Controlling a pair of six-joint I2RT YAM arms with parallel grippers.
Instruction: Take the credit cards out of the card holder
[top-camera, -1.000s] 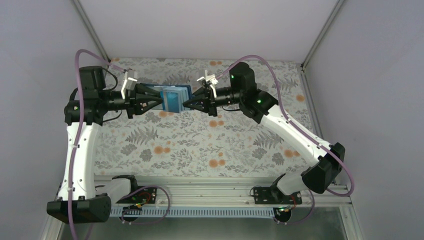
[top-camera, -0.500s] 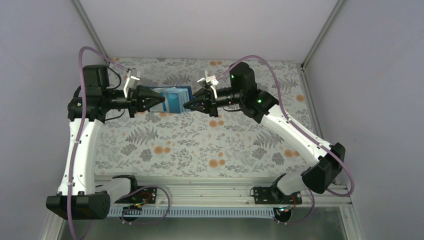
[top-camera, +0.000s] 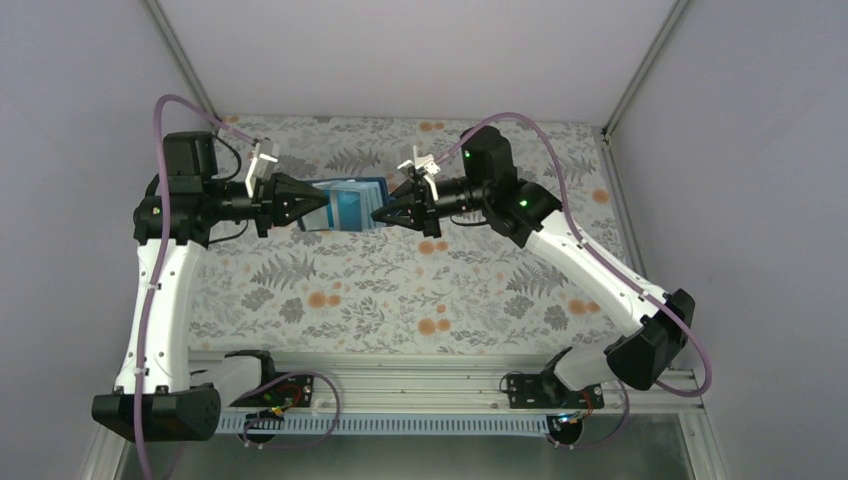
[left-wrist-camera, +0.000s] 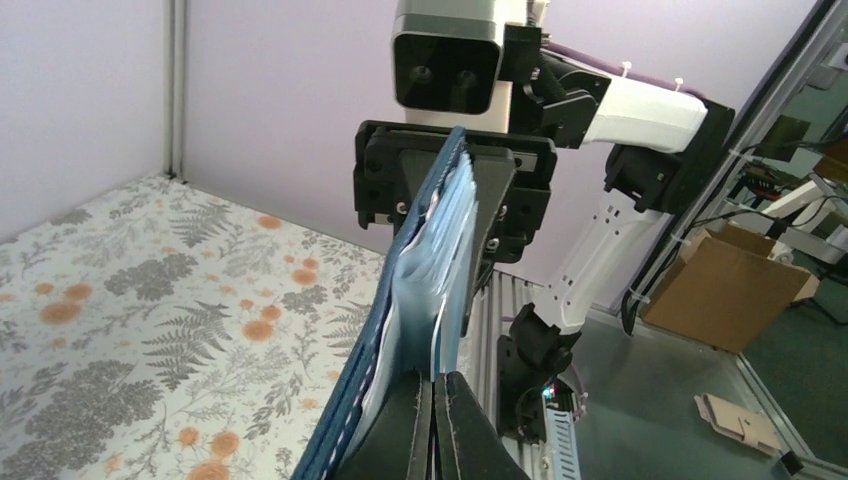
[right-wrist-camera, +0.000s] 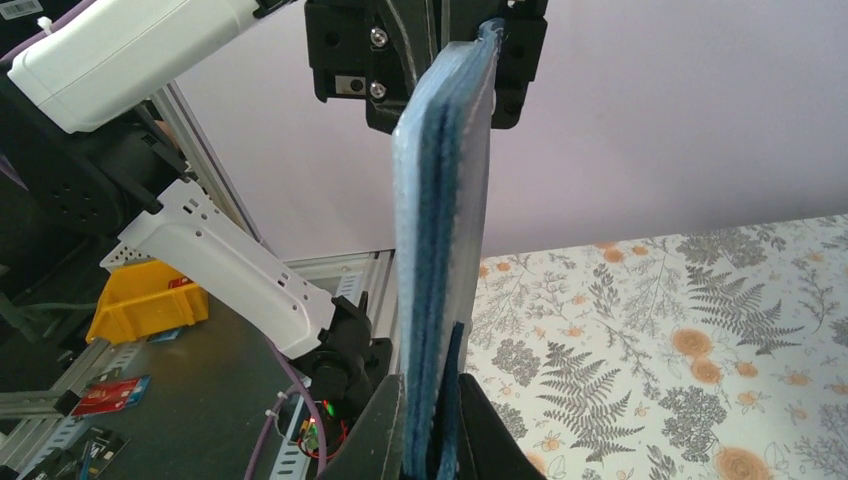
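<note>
Card holder (top-camera: 347, 205) on edge, axis left-right | right gripper (top-camera: 379, 212) clamps it | left gripper (top-camera: 322, 203) pinches credit cards (left-wrist-camera: 447, 268)

Lab: aluminium frame (top-camera: 640, 80), parts bin (right-wrist-camera: 145, 300)

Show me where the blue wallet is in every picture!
Top external: card holder, upper middle.
Left wrist: card holder edge-on, centre, reaching the bottom edge.
Right wrist: card holder edge-on, centre, upright.
Shared landmark: flowery tablecloth, seen in all three.
</note>
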